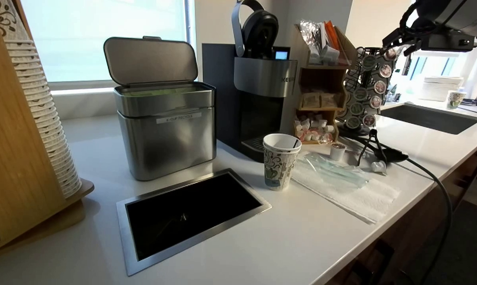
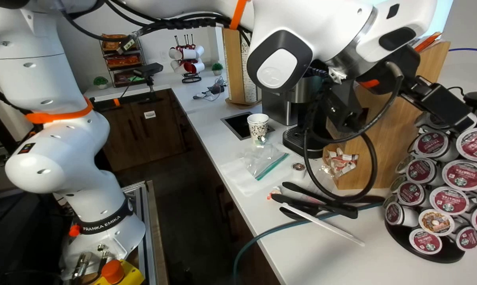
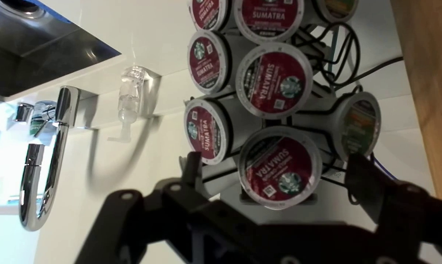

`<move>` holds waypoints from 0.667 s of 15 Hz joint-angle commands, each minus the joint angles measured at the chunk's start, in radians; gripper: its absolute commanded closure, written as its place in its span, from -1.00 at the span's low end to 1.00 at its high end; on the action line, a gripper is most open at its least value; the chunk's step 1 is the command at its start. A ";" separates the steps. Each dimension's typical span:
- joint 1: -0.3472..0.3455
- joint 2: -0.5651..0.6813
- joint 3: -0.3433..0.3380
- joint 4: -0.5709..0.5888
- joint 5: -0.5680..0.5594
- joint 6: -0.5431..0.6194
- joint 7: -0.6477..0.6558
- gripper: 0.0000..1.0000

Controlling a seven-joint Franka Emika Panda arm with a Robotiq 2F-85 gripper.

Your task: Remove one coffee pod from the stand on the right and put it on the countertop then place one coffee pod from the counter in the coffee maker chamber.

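Note:
The pod stand (image 1: 355,131), a black wire rack, holds several coffee pods, mostly dark red Sumatra ones; its round base (image 2: 424,251) rests on the counter. My gripper (image 3: 278,170) is open at the stand's upper part. In the wrist view, a Sumatra pod (image 3: 281,167) in the stand lies between the fingers, with gaps on both sides. The gripper also shows in an exterior view (image 1: 398,47). One coffee pod (image 1: 337,151) stands upright on the countertop, also visible in an exterior view (image 2: 298,170). The coffee maker (image 1: 266,77) has its lid (image 1: 260,33) raised; the chamber's inside is hidden.
A wooden organizer (image 2: 392,150) stands between coffee maker and stand. Paper cups (image 1: 280,162), a plastic bag (image 2: 264,160), a napkin (image 1: 365,198) and black utensils (image 2: 313,202) lie near the pod. A bin (image 1: 167,138), a counter opening (image 1: 121,221) and a cable (image 2: 258,237) also show.

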 commanded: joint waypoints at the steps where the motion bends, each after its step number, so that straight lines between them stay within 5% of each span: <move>1: -0.014 0.032 0.016 0.059 0.054 -0.046 -0.032 -1.00; 3: -0.017 0.039 0.020 0.071 0.060 -0.046 -0.034 -1.00; 7: -0.021 0.047 0.026 0.076 0.056 -0.040 -0.030 -0.36; 10: -0.023 0.039 0.028 0.058 0.052 -0.031 -0.029 -0.42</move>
